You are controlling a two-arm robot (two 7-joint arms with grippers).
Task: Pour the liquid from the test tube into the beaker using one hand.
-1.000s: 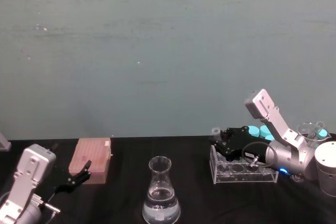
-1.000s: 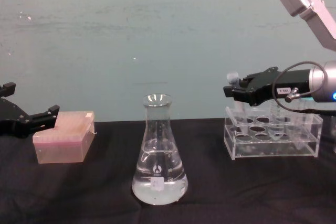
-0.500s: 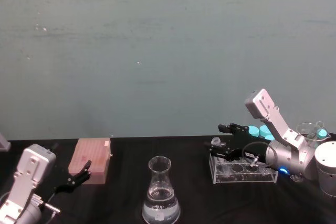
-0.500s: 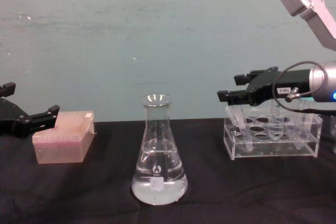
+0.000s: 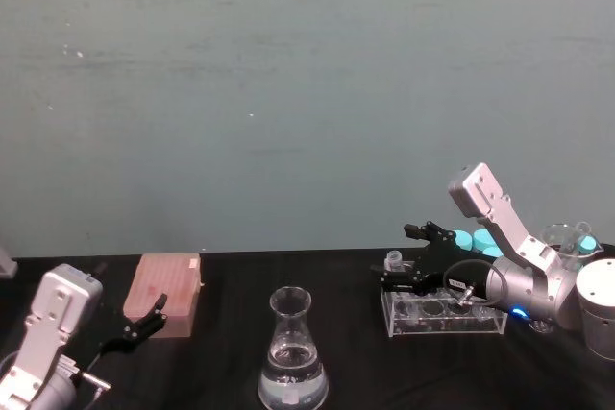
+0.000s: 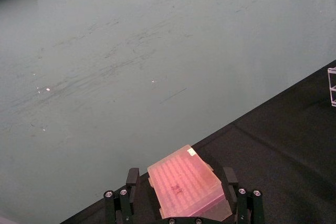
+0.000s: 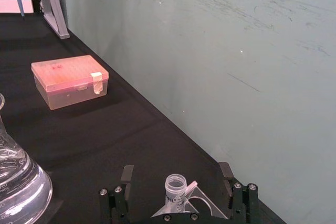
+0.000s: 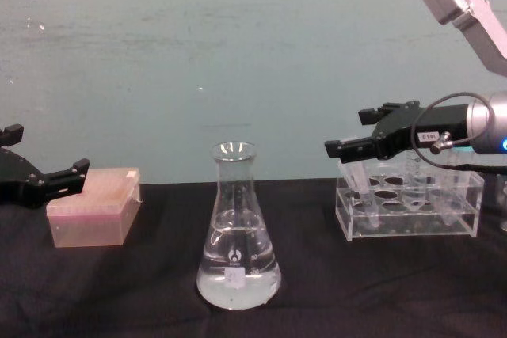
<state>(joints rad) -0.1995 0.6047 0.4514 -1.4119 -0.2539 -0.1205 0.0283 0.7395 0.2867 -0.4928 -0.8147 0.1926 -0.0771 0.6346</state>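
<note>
Two grippers show over the black counter (image 8: 317, 306). The right gripper (image 8: 360, 136) hangs at the left end of the clear rack (image 8: 412, 215), jaws spread wide, one finger (image 8: 348, 148) lower and nearer, the other (image 8: 388, 110) higher and farther back. In the right wrist view the tube (image 7: 175, 190) stands upright between the two fingers with a gap on each side, touched by neither. From the chest the tube (image 8: 358, 184) sits tilted in the rack's leftmost hole, just under the lower finger. Whether it holds liquid cannot be told. The flask (image 8: 238, 231) stands near the front middle of the counter, well apart from the rack, with clear liquid (image 8: 238, 284) filling its wide base. The left gripper (image 8: 32, 184) is idle at the far left, jaws wide, just beside the pink box (image 8: 93, 215). Teal caps (image 5: 476, 240) show behind the rack.
</note>
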